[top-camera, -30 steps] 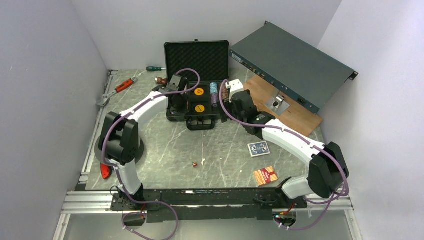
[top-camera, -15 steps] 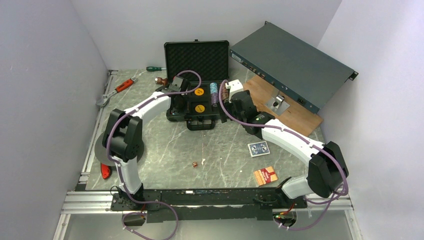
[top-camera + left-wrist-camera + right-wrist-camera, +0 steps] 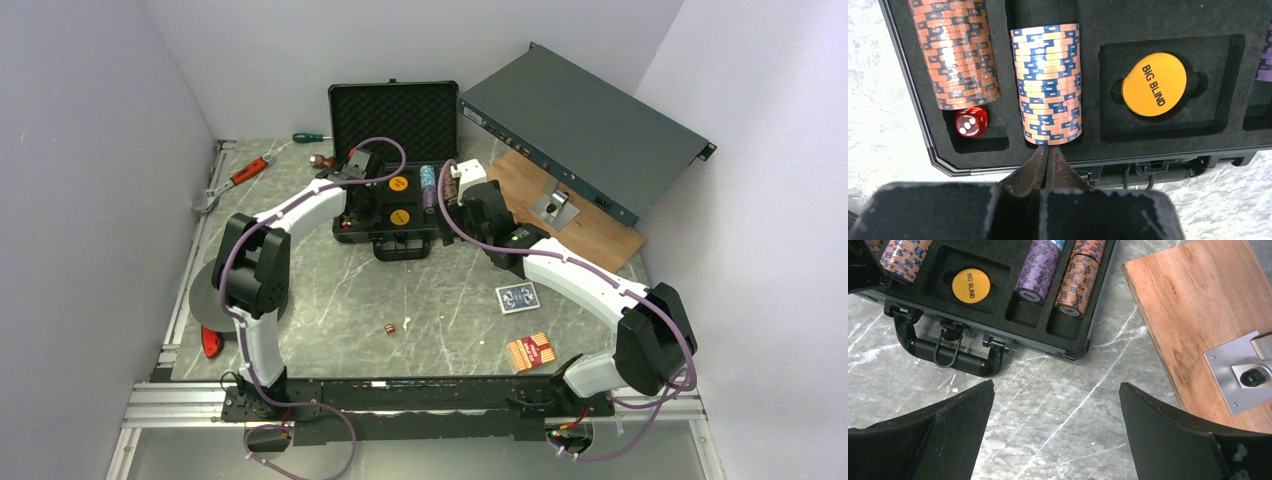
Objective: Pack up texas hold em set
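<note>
The left gripper (image 3: 1047, 152) has shifted slightly right over the black case (image 3: 1088, 75) since a second ago. Nearest, on the table (image 3: 440, 290), lie the red deck (image 3: 531, 351), the blue deck (image 3: 517, 297) and small dice (image 3: 390, 328). Farther, the right gripper (image 3: 1056, 385) hangs spread wide above the case's near right corner. The left gripper, pinched together and empty, sits at the near end of a blue-striped chip stack (image 3: 1049, 85), a red die (image 3: 971, 121) to its left. The foam lid (image 3: 392, 115) stands upright farthest back.

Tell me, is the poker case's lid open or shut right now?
Open. The lid stands upright behind the case base, foam lining facing forward, and chip stacks lie exposed in their slots.
</note>
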Robot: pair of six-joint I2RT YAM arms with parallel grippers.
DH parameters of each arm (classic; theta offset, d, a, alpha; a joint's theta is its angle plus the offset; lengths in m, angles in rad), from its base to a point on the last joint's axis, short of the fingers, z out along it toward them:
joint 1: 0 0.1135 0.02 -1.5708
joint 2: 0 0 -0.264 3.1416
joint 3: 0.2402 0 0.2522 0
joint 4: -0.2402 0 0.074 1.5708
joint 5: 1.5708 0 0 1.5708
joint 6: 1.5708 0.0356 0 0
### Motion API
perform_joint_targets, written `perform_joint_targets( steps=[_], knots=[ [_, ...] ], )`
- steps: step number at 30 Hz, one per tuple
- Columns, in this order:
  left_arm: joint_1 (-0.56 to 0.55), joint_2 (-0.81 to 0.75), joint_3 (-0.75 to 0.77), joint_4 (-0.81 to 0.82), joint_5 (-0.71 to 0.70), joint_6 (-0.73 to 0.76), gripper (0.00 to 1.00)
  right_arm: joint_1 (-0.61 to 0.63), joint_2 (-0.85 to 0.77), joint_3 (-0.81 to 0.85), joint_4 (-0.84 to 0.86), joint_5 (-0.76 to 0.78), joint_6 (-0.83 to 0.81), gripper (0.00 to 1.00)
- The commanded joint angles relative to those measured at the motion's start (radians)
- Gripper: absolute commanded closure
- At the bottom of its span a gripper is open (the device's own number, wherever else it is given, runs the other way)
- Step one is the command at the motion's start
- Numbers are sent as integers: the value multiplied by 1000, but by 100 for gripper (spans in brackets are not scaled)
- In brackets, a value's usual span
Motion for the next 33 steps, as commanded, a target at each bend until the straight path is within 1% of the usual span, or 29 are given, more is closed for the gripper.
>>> perform_joint_targets(
  steps=[1, 17, 24, 31, 33],
  knots=[
    [3, 14, 57, 60, -38, -13, 100, -4, 2, 46, 17, 5, 11, 0],
    [22, 62, 138, 72, -62, -14, 100, -5, 19, 52, 14, 9, 8, 0],
    [32, 61, 129, 100, -58, -15, 100, -4, 21, 57, 5, 21, 5, 0],
    [34, 54, 140, 101, -54, -16, 100, -5, 17, 54, 10, 1, 9, 0],
    [34, 27, 113, 116, -50, -17, 98, -5, 21, 58, 2, 3, 13, 0]
  ],
)
